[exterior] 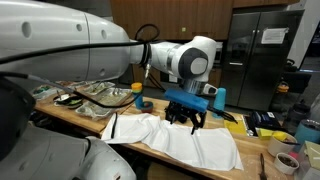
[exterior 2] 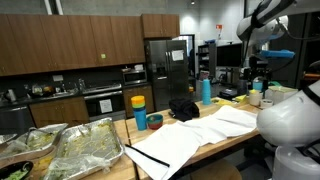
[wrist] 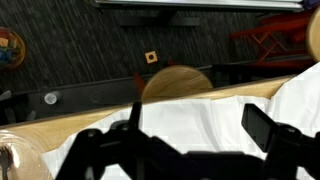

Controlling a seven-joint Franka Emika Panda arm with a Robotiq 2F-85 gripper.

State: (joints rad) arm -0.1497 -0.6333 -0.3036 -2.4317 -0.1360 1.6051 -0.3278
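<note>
Hovering well above the white cloth (exterior: 200, 148), the gripper (exterior: 189, 122) is hanging with its jaws spread as wide as they go and is carrying nothing. In the wrist view its dark fingers (wrist: 268, 130) are framing bare fabric on either side, and no fold is running up between them. The tips are not brushing the cloth.

The cloth is lying spread out and loosely rumpled along one long edge of the wooden counter (wrist: 55, 128). Beyond that edge, in the wrist view, a round wooden top (wrist: 175, 82), perhaps a stool seat, is showing against the dark floor.

As I am judging it, the work is sitting at its very start. The arm is poised above the cloth, but no hold is taken, no corner is lifted, and the cloth is resting flat where it lies.

Moving outward, in an exterior view a blue cup (exterior: 218, 97) is standing near the gripper, toward the counter's opposite long edge. A thin black rod (exterior 2: 150, 158) is lying along one side of the cloth. Well apart from the gripper, crumpled foil trays (exterior: 100, 95) are sitting toward the far end of the counter. A yellow-lidded container (exterior: 138, 93) is standing between them and the cloth.
</note>
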